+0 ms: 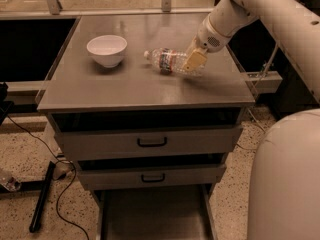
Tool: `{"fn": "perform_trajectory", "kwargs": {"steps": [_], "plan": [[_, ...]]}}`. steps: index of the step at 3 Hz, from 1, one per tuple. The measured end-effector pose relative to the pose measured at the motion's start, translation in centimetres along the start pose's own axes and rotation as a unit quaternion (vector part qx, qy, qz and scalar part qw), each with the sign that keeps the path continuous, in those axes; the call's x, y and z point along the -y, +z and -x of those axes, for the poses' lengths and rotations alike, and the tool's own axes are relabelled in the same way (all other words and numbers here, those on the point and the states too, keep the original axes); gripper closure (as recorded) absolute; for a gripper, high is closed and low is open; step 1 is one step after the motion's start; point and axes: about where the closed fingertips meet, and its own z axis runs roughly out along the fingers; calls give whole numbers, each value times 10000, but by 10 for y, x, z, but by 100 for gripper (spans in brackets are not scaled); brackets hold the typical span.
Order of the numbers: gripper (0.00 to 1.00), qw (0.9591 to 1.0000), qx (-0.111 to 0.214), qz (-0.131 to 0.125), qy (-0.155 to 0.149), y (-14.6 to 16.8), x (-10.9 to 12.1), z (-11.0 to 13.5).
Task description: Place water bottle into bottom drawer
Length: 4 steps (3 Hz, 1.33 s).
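So the water bottle (167, 61) is lying flat on its side on the grey worktop (140, 91). Its long axis runs pretty much side to side, tilted a touch. The white cap end points away from the pincer (194, 60), toward the white bowl (106, 49), and the base end sits right under the pincer's tip.

The pincer comes down at a slant from the white arm (235, 11) and overlaps the bottle's base half. Honestly can't tell whether it's clenched on the bottle or just resting there released.

The bowl stands upright well past the cap, on the far side of the bottle from the pincer, not touching the bottle.

Way below the pincer, the bottom drawer (155, 216) is pulled out with its flat grey floor showing. The two drawers above it, (150, 141) and (150, 176), show grey fronts with black handles.
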Motion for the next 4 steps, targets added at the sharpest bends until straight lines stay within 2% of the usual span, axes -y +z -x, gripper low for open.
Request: {"fn": "perform_trajectory", "kwargs": {"steps": [1, 2, 3, 4], "plan": [[100, 10000, 78, -52, -27, -14, -12, 1], [100, 9995, 131, -242, -174, -39, -34, -2], [100, 9983, 174, -454, -321, -62, -68, -16], [100, 9962, 244, -675, -486, -73, -103, -40]]}}
